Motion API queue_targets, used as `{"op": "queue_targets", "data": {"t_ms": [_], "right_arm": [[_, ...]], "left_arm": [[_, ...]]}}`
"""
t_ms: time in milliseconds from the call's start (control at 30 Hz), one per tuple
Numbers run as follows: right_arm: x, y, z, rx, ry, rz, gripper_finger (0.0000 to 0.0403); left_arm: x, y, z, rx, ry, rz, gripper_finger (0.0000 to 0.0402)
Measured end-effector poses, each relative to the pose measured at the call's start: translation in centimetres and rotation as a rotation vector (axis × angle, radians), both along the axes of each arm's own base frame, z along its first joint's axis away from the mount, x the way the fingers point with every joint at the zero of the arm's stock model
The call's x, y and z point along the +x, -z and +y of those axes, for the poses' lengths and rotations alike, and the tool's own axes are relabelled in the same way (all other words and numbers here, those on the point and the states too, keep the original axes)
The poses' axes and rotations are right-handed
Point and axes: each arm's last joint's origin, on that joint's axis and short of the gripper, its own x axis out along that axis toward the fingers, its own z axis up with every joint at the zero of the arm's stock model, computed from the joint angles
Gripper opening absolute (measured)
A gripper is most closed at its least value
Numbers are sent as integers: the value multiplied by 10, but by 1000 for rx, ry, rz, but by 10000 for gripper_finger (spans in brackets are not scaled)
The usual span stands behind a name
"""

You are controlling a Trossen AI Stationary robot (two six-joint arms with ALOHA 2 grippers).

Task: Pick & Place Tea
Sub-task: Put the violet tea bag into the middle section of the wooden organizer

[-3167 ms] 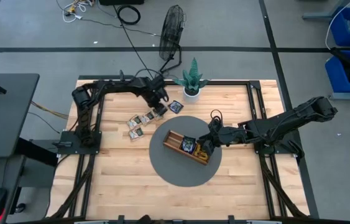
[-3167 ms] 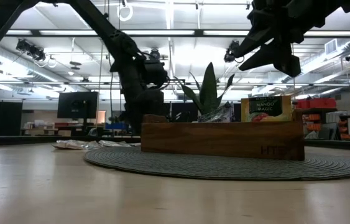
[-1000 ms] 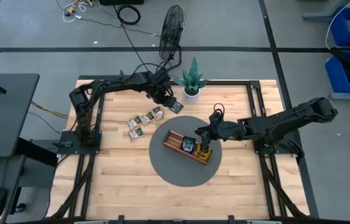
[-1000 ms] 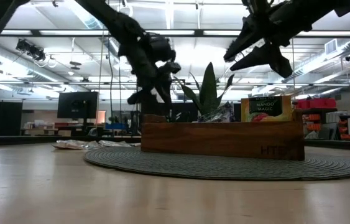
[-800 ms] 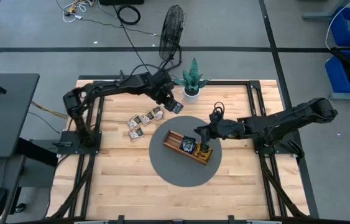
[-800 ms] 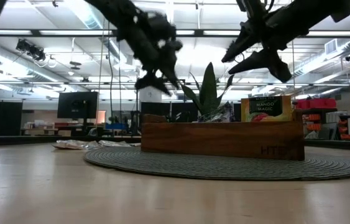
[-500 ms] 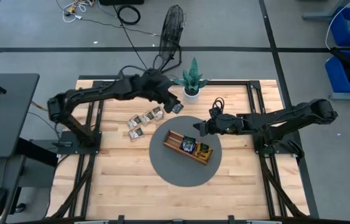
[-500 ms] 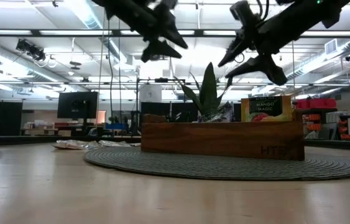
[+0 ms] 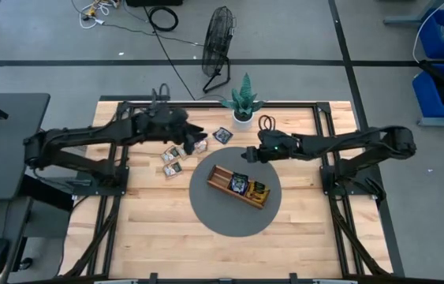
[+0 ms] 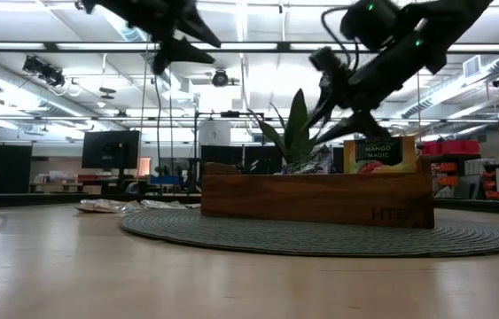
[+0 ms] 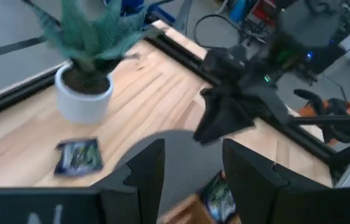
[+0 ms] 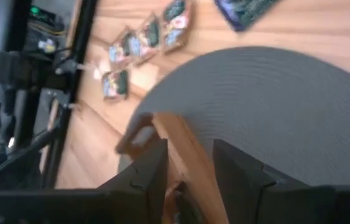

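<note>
- Fingers on both my grippers stand parted with nothing between them: my left gripper (image 9: 192, 136) hangs over the bare wood above the loose sachets, and my right gripper (image 9: 250, 155) hangs over the far edge of the mat.
- Beneath me, the wooden table (image 9: 300, 229) carries the round grey mat (image 9: 206, 207) at its middle.
- On that mat lies the long wooden tray (image 9: 220, 178), its long axis running on a slant from the upper left to the lower right in the high view.
- Behind the mat stands a potted plant (image 9: 243, 101) in a white pot.
- Two sachets stand upright in the tray: a dark one (image 9: 240, 183) near its middle and a yellow-orange one (image 9: 258, 190) beside it towards the lower-right end; the low view shows the yellow-orange one's printed face above the tray wall.
- A dark navy sachet (image 9: 222, 135) lies flat on the wood, alone, between the plant and the mat, turned cornerwise to the table edge.
- More sachets (image 9: 176, 156) lie flat in a loose slanting row on the wood just left of the mat.
- Against half a second ago, my left arm has drawn back towards its own side, so that its gripper is off the lone navy sachet and over the row.
- My right gripper has swung away from the tray towards the far edge of the mat.
- None of the sachets has shifted.
</note>
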Motion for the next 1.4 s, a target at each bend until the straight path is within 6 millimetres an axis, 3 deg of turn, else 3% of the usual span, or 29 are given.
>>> {"op": "queue_targets", "data": {"t_ms": [433,533,700,867,1133,1400], "right_arm": [[28,45,-34,124,109,-50,135],[37,53,-41,122,127,-17,135],[65,46,-54,66,137,-13,135],[83,42,-72,37,180,151,135],[87,30,-90,13,295,198,135],[86,36,-71,23,281,286,135]], "left_arm": [[-65,8,-30,9,-30,-70,165],[-76,0,-33,35,-14,-109,165],[-95,-13,-36,89,2,-184,165],[-107,-19,-38,108,5,-211,165],[-114,-19,-39,133,13,-204,165],[-114,-20,-39,174,24,-198,165]]}}
